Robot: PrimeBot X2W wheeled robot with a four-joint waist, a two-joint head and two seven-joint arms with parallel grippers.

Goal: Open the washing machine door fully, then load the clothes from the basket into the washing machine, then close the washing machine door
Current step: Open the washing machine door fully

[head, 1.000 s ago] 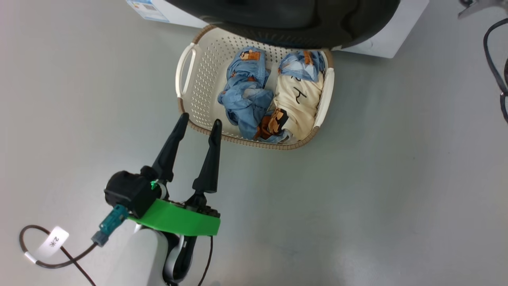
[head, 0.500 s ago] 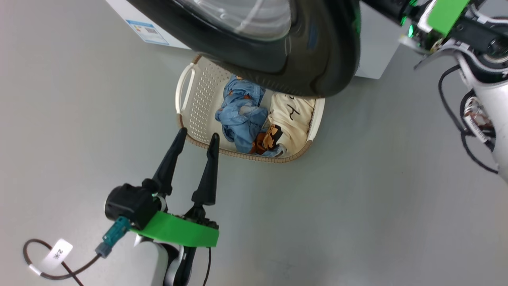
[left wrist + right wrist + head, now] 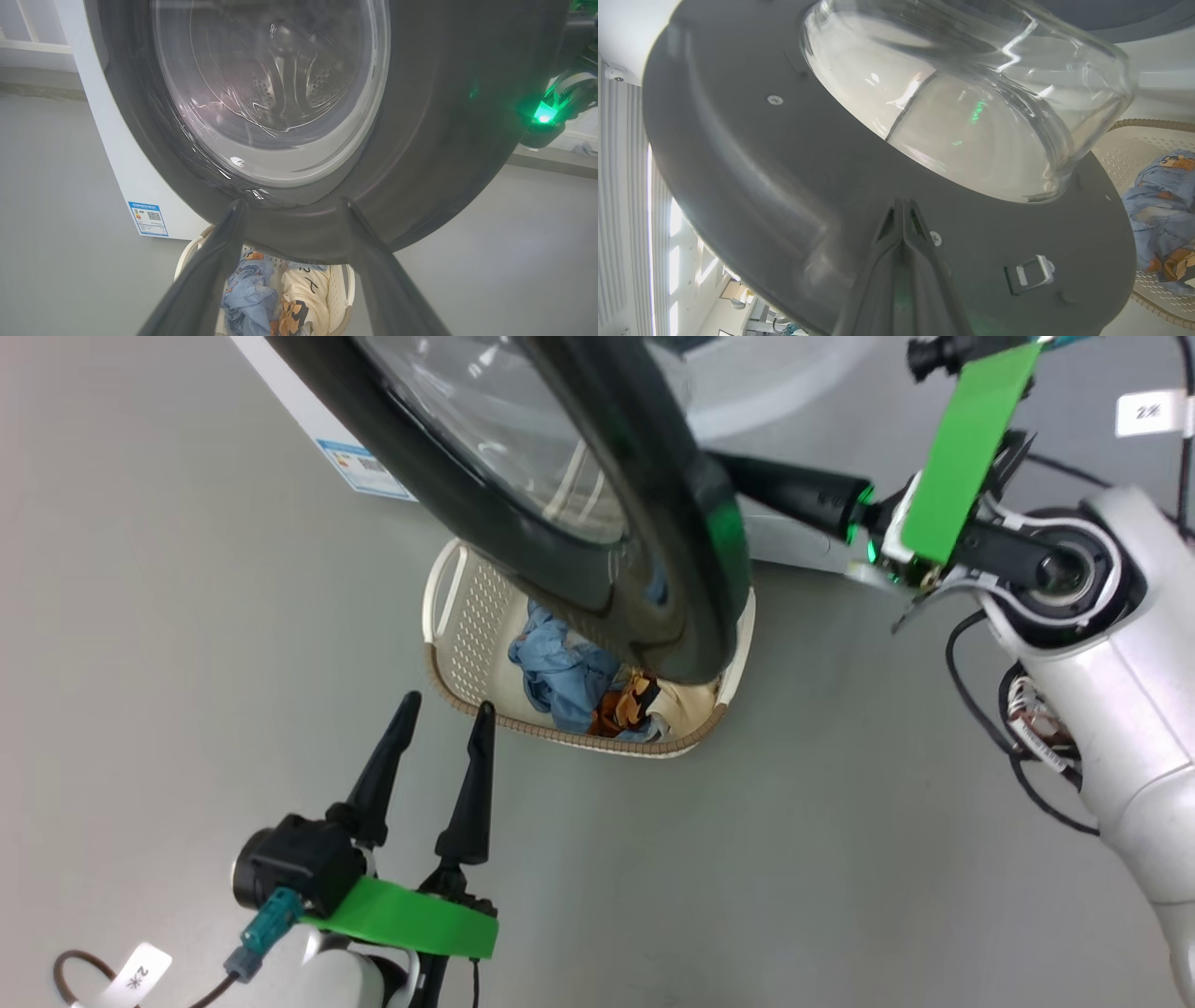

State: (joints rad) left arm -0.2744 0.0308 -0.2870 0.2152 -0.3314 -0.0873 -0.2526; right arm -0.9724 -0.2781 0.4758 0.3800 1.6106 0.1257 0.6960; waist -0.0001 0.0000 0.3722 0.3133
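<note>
washing machine door (image 3: 738, 163) looks stiff, glossy-slick; I'd push inner rim, lower centre, with right gripper (image 3: 903, 204) pinched together; left gripper (image 3: 443, 707) spread, empty.

Probably a robot test room rather than a home: a washing machine (image 3: 140, 186) with its label sticker (image 3: 148, 218) stands on a wide, plain grey floor (image 3: 840, 849).
</note>
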